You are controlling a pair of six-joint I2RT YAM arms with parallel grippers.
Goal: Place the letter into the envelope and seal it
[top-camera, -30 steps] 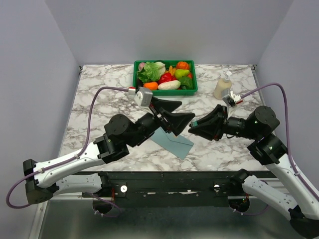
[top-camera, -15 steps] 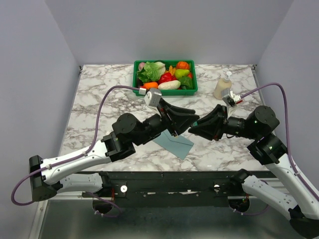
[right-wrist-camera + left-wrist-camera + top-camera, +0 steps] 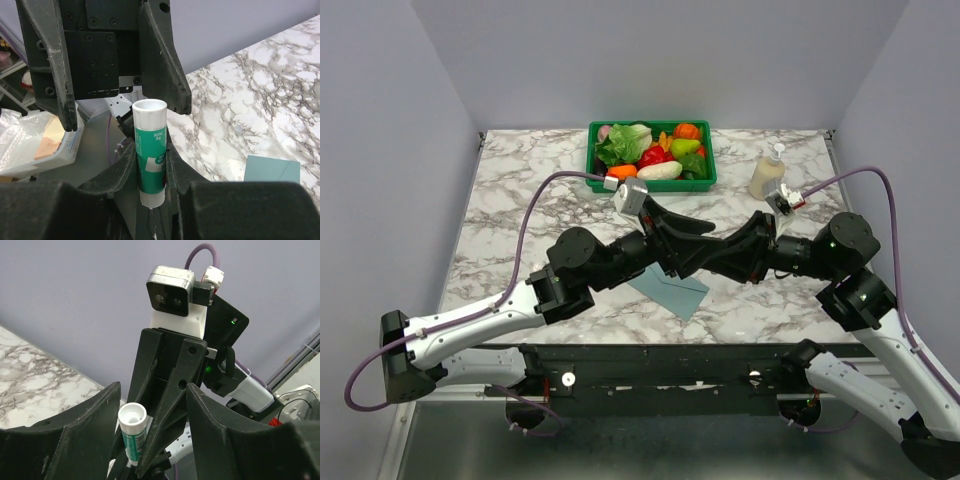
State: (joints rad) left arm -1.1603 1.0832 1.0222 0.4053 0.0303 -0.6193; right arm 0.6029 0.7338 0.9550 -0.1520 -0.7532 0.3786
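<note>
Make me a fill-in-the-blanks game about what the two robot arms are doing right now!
The right gripper is shut on the glue stick, and the left gripper, facing it, has its jaws ____.
The envelope lies ____ on the table.
The basket of toy vegetables is coloured ____.
Missing words: open; flat; green.

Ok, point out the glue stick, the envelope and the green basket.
glue stick (image 3: 150, 150): right wrist view, on its green label.
envelope (image 3: 680, 290): top external view, on its bare teal corner.
green basket (image 3: 695, 183): top external view, on its front rim.
</note>
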